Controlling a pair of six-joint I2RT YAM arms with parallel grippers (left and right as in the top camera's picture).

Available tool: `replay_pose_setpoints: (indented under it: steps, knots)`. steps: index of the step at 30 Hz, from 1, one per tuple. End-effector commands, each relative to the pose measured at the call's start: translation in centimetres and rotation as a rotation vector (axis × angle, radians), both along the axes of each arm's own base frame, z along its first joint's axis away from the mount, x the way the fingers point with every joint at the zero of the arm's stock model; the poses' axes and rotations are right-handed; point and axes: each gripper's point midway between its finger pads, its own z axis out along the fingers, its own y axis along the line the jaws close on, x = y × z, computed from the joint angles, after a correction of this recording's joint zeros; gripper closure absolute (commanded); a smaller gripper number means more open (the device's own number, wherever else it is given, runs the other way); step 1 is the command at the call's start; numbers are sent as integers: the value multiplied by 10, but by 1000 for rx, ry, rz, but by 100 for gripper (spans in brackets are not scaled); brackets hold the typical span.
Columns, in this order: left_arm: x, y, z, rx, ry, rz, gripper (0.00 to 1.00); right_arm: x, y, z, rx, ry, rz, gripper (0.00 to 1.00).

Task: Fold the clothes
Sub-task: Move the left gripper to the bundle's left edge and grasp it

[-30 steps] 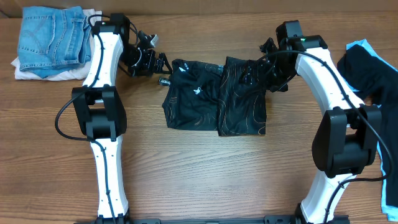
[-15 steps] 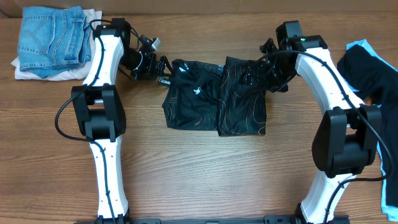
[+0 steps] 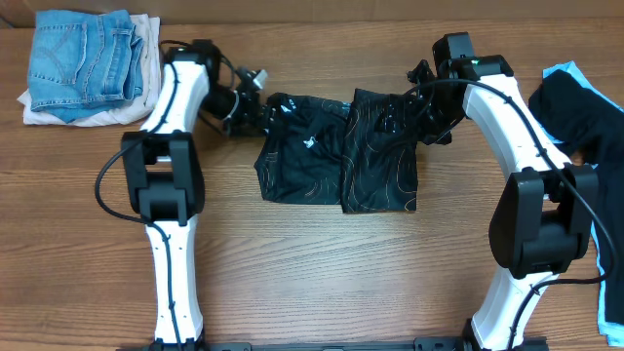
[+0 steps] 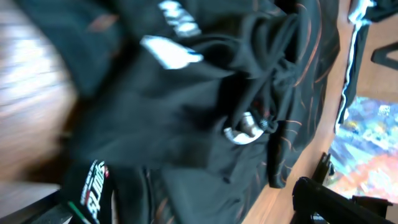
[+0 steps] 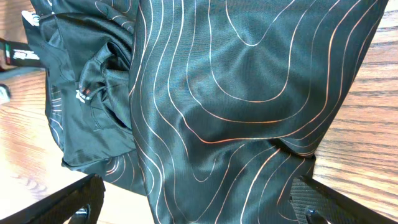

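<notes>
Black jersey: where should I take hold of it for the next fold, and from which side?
Pinch the black jersey at the upper left edge of its bunched left part, coming in from the left. The contour-lined panel lies flat on top with its free edge facing outward, while the left part looks bunched, so this is probably the next hold.
</notes>
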Motion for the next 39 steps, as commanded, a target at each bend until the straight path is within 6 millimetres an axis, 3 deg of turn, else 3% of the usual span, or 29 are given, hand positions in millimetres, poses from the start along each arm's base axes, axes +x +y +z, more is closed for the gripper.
replay_pose_setpoints:
  steps: [1, 9, 11, 15, 18, 23, 30, 39]
  knots:
    - [-36, -10, -65, 134, 149, -61, 0, 2, 2, 14, 8, -35, 3, 0]
    - [-41, -24, -66, 142, 162, -78, 0, 2, 2, 14, 8, -34, 3, 0]
    - [-41, -24, -65, 141, 162, -78, 5, 2, 2, 14, 8, -34, 3, 0]
    - [-39, -24, -66, 140, 149, -78, 34, 2, 2, 14, 8, -34, 3, 0]
    - [-36, -25, -67, 138, 138, -77, 62, 2, 2, 14, 8, -34, 3, 0]
    - [-36, -24, -67, 140, 141, -71, 96, 2, 2, 14, 8, -34, 3, 0]
    - [-33, -16, -73, 203, 147, -49, 96, 2, 2, 14, 8, -33, 3, 0]
    - [-20, 53, -89, 391, 172, 77, 96, 1, 2, 14, 8, -32, 3, 0]
